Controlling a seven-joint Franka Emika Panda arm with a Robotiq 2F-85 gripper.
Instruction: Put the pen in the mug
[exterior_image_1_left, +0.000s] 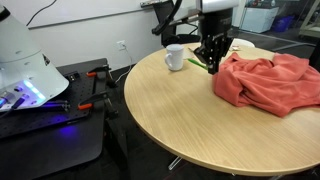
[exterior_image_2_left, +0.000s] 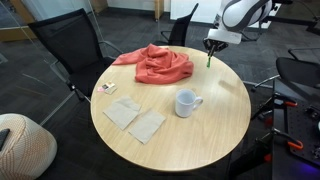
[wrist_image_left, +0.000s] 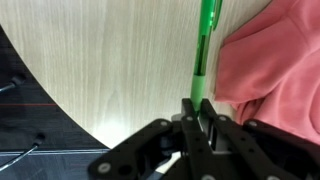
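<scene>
At the table (exterior_image_2_left: 205, 140) edge, beside the red cloth (wrist_image_left: 275, 70): pen (wrist_image_left: 207, 40), one end pinched between your gripper's (wrist_image_left: 200, 110) pressed-together jaws, the rest running out to 12 o'clock in the wrist view. Grasp: apparently done. Outstanding: carry to the mug (exterior_image_2_left: 187, 103), well apart at 7 o'clock of the gripper in an exterior view, then release inside.

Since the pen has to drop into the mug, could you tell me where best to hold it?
By one end, from above, as the hand does: the slim pen sticks out sideways, nearly level, leaving its other end free to be tipped down into the upright mug.
</scene>
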